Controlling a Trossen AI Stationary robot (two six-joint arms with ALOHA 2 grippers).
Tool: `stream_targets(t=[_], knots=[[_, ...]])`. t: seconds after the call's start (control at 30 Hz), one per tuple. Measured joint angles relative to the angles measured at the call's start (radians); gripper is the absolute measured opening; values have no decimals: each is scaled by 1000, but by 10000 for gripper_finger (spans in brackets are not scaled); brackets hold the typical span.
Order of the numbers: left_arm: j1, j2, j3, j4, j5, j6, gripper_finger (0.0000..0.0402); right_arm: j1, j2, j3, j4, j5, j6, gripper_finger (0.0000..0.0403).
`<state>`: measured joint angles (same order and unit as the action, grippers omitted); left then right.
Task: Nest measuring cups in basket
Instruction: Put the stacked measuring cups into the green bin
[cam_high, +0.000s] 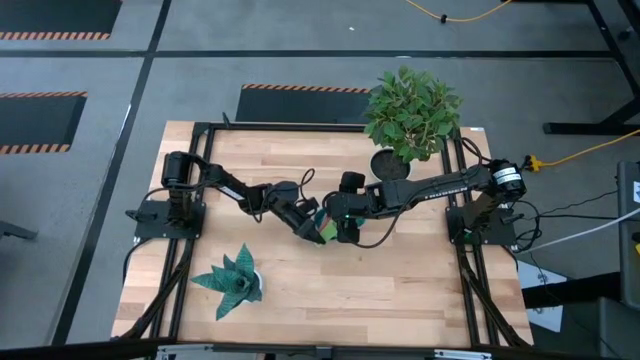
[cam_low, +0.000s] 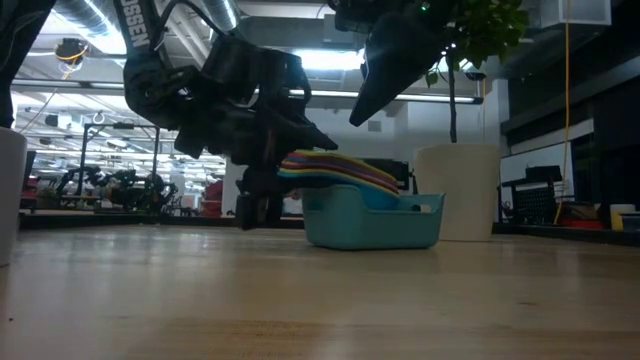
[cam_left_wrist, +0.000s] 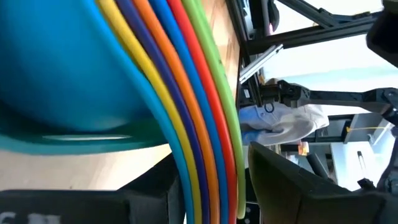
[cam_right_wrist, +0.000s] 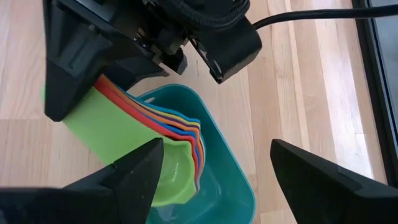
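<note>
The teal basket (cam_low: 372, 225) stands mid-table (cam_high: 327, 230). The nested measuring cups (cam_right_wrist: 158, 149) sit in it, green on top, bowls down in the basket. Their stacked flat handles (cam_low: 325, 168) stick out over the rim and slant upward toward the table's left. My left gripper (cam_high: 310, 224) reaches in from the left and is shut on those handles. My right gripper (cam_right_wrist: 214, 162) hovers open above the basket (cam_low: 378, 85) and touches nothing. My left gripper pinches the stacked handles near their free ends (cam_left_wrist: 208, 168) between its two fingers: one finger lies on the green top handle (cam_right_wrist: 93, 106), the other under the stack. It comes in nearly level from the table's left, along the handles. The stack is tilted, handle end up, bowls in the basket.
A leafy plant in a white pot (cam_high: 412, 110) stands at the far right. A small teal spiky plant (cam_high: 235, 282) stands near the front left. Bare wood lies in front of the basket.
</note>
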<state>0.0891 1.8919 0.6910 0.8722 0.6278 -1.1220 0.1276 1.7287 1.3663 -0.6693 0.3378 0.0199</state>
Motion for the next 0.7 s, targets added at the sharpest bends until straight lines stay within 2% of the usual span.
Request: stream_targets(t=[0.2,0.37,0.7], knots=[[16,0,0,6,45,-97,161,0,0,0,0,0,0,300],[30,-1,0,6,77,-100,185,0,0,0,0,0,0,300],[30,-2,0,-10,97,-102,273,0,0,0,0,0,0,300]])
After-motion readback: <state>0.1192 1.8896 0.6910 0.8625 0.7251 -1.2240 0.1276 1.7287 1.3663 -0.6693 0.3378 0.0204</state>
